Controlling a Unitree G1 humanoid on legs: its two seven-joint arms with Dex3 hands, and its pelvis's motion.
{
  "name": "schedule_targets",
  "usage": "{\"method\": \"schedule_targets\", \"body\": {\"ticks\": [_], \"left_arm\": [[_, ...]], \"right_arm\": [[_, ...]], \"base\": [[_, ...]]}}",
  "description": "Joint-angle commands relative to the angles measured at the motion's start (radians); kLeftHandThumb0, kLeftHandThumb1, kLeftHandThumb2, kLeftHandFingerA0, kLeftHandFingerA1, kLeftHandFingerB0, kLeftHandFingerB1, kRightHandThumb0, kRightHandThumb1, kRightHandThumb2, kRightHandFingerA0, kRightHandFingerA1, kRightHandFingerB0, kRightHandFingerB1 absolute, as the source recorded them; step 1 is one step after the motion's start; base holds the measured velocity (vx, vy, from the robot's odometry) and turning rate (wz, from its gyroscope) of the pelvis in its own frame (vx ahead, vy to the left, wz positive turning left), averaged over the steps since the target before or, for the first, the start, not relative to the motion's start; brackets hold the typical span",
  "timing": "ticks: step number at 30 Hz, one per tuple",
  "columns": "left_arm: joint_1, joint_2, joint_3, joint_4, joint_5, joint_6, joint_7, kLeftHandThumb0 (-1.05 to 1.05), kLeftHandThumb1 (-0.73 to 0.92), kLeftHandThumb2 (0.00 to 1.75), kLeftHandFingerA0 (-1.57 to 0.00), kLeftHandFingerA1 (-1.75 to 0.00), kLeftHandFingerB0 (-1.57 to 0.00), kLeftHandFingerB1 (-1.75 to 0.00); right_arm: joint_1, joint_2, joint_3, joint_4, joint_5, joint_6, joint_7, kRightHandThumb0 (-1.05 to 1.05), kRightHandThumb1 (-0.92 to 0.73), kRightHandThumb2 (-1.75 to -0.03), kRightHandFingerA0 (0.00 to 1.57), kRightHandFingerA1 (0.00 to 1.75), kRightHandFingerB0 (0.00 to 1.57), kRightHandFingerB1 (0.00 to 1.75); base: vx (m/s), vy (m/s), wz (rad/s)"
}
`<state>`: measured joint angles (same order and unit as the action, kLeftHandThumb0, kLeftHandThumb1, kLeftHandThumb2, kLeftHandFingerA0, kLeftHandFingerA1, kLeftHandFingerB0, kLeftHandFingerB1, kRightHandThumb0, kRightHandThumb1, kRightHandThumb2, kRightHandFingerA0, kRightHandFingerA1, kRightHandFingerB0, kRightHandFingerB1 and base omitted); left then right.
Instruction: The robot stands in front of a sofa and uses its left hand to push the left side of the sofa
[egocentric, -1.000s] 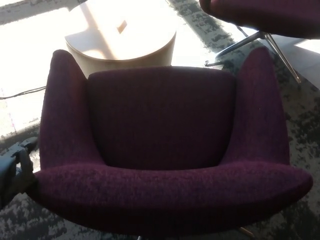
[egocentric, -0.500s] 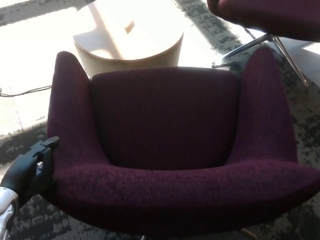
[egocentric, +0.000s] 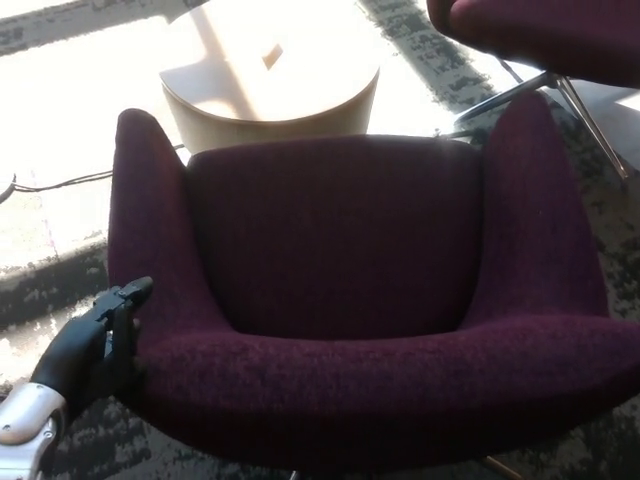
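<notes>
The big, soft, dark purple sofa (egocentric: 350, 300) fills the middle of the view, with a round, pale wooden table (egocentric: 270, 90) behind it. The robot's black left hand (egocentric: 95, 345) is pressed against the sofa's left outer side, low near the front. It holds nothing, and its fingers (egocentric: 125, 300) seem slightly apart, though shadow makes that hard to see.

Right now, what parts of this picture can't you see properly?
Head view only:
- Sofa base: hidden under its own seat.
- Left hand: its contact with the sofa's side is hidden by the hand itself.
- Right hand: out of frame.
- Second chair: cut off by the top edge.
- Round table top: washed out by sunlight.
</notes>
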<state>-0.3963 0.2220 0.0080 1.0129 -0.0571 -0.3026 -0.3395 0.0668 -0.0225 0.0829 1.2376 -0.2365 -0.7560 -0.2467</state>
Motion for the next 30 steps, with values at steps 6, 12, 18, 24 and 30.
{"method": "schedule_targets", "body": {"ticks": [6, 12, 18, 24, 30], "left_arm": [[0.085, -0.116, -0.098, -0.089, 0.022, 0.031, -0.088, -0.85, 0.81, 1.25, 0.0, -0.23, 0.0, -0.16], [0.125, -0.136, -0.163, -0.155, 0.043, 0.036, -0.08, -0.96, 0.89, 0.94, 0.0, -0.24, -0.01, -0.18], [0.11, -0.147, -0.228, -0.167, 0.071, 0.053, -0.056, -0.89, 0.86, 1.29, 0.0, -0.21, 0.0, -0.12], [0.104, -0.173, -0.281, -0.173, 0.095, 0.062, -0.04, -0.94, 0.9, 1.31, 0.0, -0.19, 0.0, -0.08], [0.096, -0.21, -0.326, -0.175, 0.129, 0.045, -0.003, -0.96, 0.88, 1.29, -0.05, -0.29, -0.1, -0.22]], "right_arm": [[-0.001, -0.015, -0.004, 0.003, 0.002, -0.004, 0.004, -0.61, -0.59, -0.93, 0.63, 0.63, 0.43, 0.52], [0.006, -0.016, -0.006, 0.004, 0.004, -0.016, 0.008, -0.57, -0.71, -0.61, 0.69, 0.59, 0.5, 0.39], [-0.001, -0.022, -0.001, 0.003, -0.003, -0.011, 0.0, -0.58, -0.71, -0.61, 0.74, 0.61, 0.51, 0.39], [0.003, -0.022, -0.001, 0.002, -0.002, -0.007, 0.004, -0.58, -0.72, -0.62, 0.7, 0.59, 0.51, 0.39], [0.002, -0.024, 0.001, 0.0, -0.006, -0.014, -0.003, -0.58, -0.72, -0.62, 0.69, 0.56, 0.52, 0.39]], "base": [[0.0, 0.0, 0.0], [0.0, 0.0, 0.0], [0.0, 0.0, 0.0], [0.0, 0.0, 0.0], [0.0, 0.0, 0.0]]}}
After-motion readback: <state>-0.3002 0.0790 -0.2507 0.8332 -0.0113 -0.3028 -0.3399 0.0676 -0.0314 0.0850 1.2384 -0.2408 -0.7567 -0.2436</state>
